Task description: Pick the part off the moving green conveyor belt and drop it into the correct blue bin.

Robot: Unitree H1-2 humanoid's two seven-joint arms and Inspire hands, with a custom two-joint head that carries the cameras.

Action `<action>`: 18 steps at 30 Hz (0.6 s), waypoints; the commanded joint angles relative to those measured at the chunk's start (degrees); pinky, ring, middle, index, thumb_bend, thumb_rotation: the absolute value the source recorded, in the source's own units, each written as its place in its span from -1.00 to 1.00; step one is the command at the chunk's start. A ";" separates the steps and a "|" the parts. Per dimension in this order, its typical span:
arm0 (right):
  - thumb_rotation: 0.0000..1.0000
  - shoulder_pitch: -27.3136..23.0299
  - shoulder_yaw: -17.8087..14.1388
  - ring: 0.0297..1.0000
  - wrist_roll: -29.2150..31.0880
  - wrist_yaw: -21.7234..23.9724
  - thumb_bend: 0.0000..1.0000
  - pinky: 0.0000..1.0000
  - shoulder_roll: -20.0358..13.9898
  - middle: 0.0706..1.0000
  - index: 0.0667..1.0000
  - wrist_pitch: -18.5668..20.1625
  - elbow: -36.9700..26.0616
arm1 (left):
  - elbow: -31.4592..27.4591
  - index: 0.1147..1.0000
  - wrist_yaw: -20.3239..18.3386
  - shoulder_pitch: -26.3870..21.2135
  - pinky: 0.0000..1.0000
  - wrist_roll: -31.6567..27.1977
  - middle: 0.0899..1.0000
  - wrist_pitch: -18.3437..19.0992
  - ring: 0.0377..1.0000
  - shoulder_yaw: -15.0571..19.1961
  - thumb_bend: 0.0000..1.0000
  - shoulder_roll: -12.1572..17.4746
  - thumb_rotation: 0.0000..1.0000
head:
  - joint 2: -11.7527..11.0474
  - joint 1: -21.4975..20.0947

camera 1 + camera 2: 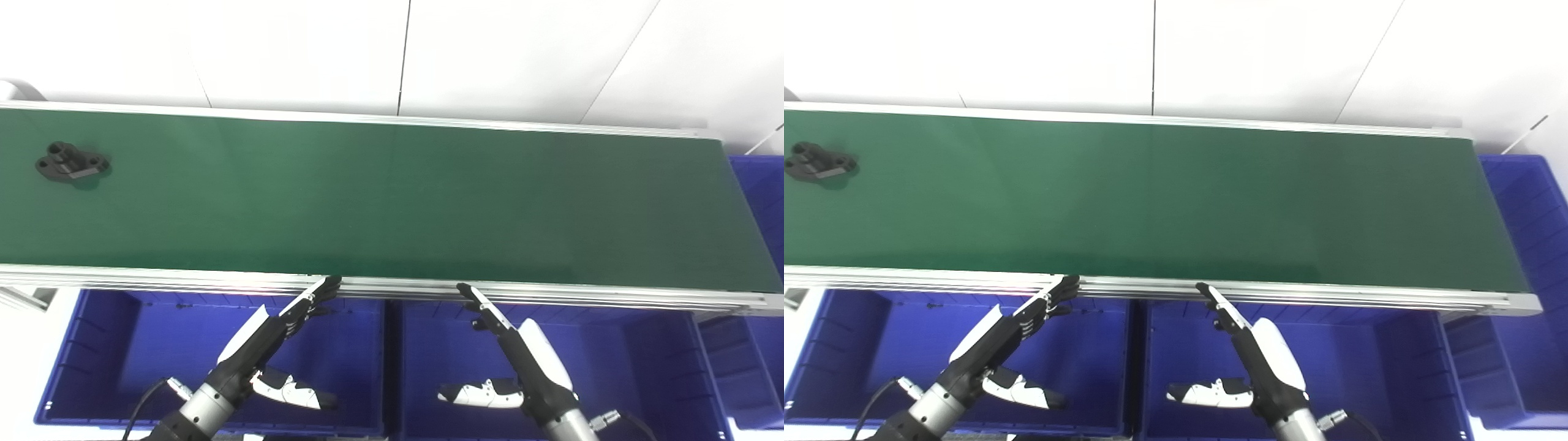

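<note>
A black part [71,166] with round holes lies on the green conveyor belt [380,202] at its far left; it also shows in the right eye view [819,165]. My left hand [269,343] is open and empty, fingers stretched flat toward the belt's near rail, over the left blue bin [153,361]. My right hand [517,355] is open and empty too, fingers stretched toward the rail, over the middle blue bin [637,367]. Both hands are far from the part.
The belt's aluminium near rail [184,277] runs just beyond my fingertips. Another blue bin [759,196] stands past the belt's right end. A white wall stands behind the belt.
</note>
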 commanded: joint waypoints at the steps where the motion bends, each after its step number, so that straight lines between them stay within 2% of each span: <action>1: 0.22 -0.18 0.36 0.80 0.01 0.22 1.00 0.61 0.74 0.88 0.91 1.74 -1.81 | -0.88 0.90 -0.13 -0.93 0.83 -0.71 0.94 -1.59 0.91 0.43 1.00 1.26 -0.29 | 0.09 -0.40; 6: 0.14 -0.29 0.95 0.84 -0.26 0.80 1.00 0.61 1.47 0.91 0.92 3.62 -2.49 | -0.46 0.91 -1.17 -1.51 0.84 -2.26 0.95 -1.56 0.92 0.35 1.00 2.17 -0.29 | 0.26 -2.08; 15: 0.17 -0.01 1.06 0.82 -0.80 0.67 1.00 0.58 0.94 0.90 0.93 4.03 -3.00 | -1.19 0.91 -1.11 -1.28 0.89 -1.35 0.95 -0.99 0.94 0.28 1.00 2.25 -0.22 | 0.43 -0.85; 18: 0.16 0.24 0.93 0.83 -0.75 0.71 1.00 0.63 0.78 0.89 0.92 4.37 -3.32 | -1.25 0.91 -0.83 -1.12 0.88 -0.75 0.95 -1.50 0.93 0.24 1.00 2.08 -0.21 | 0.52 -0.67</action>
